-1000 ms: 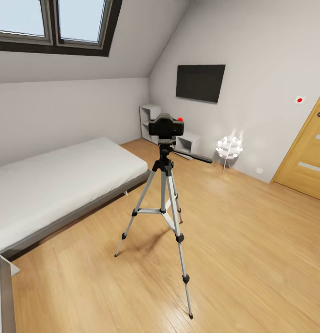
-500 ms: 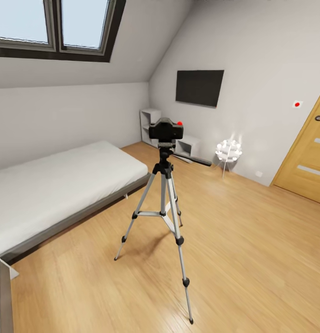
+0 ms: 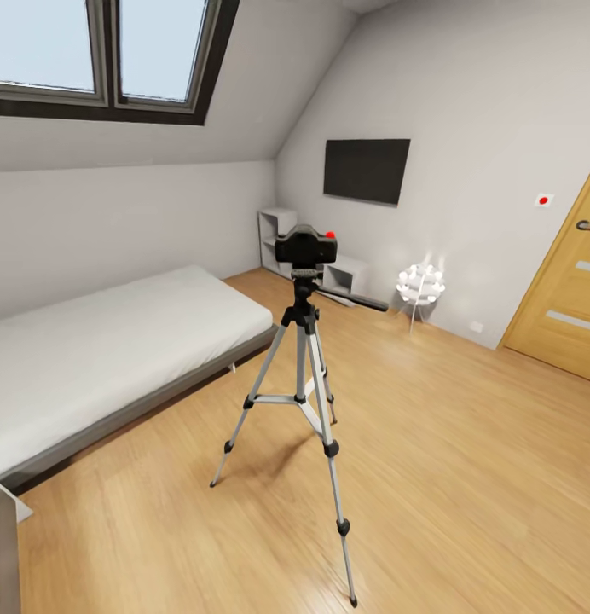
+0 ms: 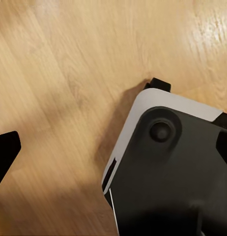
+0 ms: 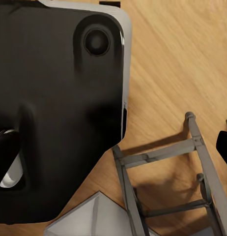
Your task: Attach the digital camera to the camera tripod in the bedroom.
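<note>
Pincer states can't be told; boxy black digital camera (image 3: 305,247) tops the silver-legged camera tripod (image 3: 302,401)

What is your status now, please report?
Digital camera sits on the camera tripod head. No gripper touches it. Floor around tripod open.

Bright even daylight, soft floor shadows, wide-angle stretch at edges.

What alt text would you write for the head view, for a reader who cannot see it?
A black digital camera with a red button sits on top of a silver-legged camera tripod standing on the light wood floor of an attic bedroom. A white bed lies to its left; a wall TV and a wooden door are behind.
</note>
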